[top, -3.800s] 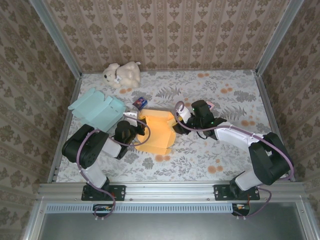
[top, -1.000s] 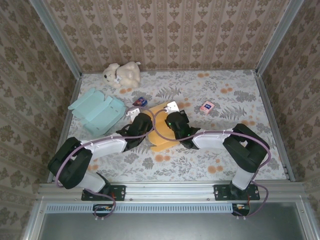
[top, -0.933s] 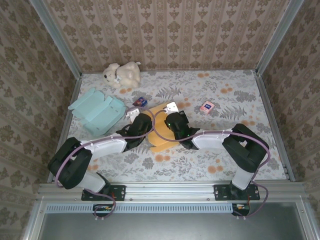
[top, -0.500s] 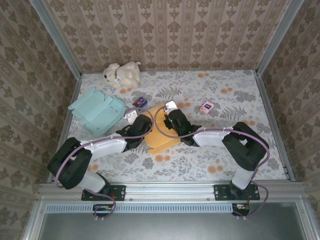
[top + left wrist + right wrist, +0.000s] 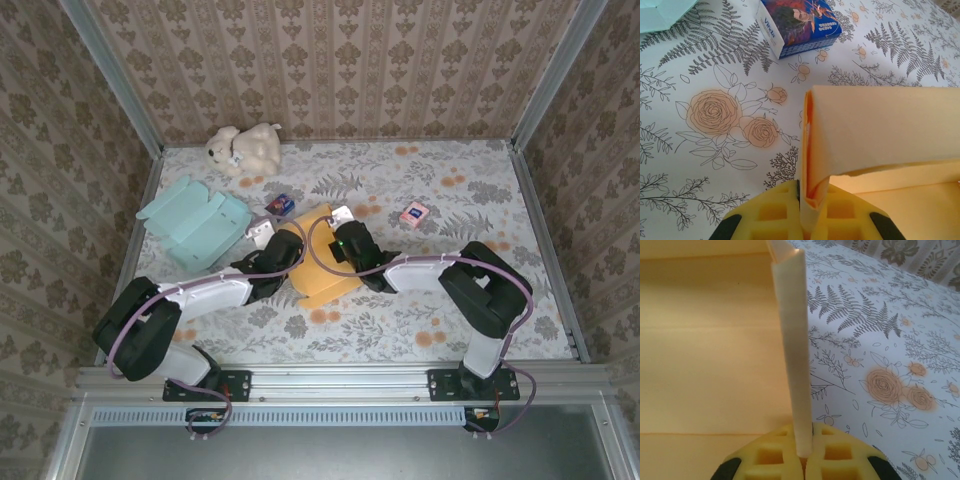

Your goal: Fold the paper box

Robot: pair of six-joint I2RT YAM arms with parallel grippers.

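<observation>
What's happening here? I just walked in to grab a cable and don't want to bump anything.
Two robot arms are folding an orange paper box in the middle of the table. The left hand is shut on a doubled-over flap at the box's left side, and the right hand pinches another flap on its right side. The box is only partly formed. A teal paper box, a plush toy, a blue pack and a pink pack lie apart.
</observation>
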